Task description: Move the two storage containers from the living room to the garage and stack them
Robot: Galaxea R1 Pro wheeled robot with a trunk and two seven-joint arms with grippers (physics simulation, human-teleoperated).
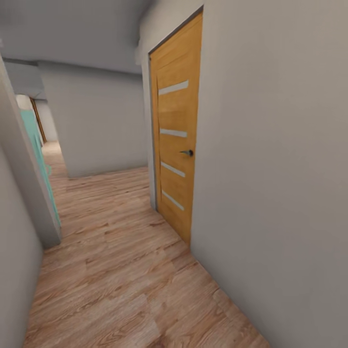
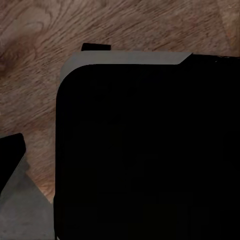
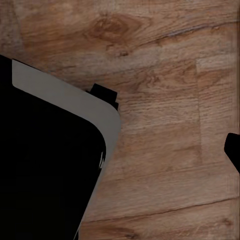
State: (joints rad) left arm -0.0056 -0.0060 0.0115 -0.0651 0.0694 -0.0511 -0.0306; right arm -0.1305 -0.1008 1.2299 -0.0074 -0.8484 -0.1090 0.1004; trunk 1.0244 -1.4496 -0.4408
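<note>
The light brown wood plank floor [image 1: 121, 270] shows wavy darker grain and knots. An orange-yellow wooden door [image 1: 176, 145] carries four pale slanted stripes and a dark handle [image 1: 187, 152]. The plain walls [image 1: 270, 169] are grey-white, the ceiling [image 1: 72, 29] grey. A turquoise panel [image 1: 36, 140] edges the passage. The robot's black body with a light grey rim [image 2: 130, 57] covers the planks

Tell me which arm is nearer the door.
Right, probably: the door stands on the head view's right, that arm's side. Both wrist cameras face plank floor beside a dark body.
</note>
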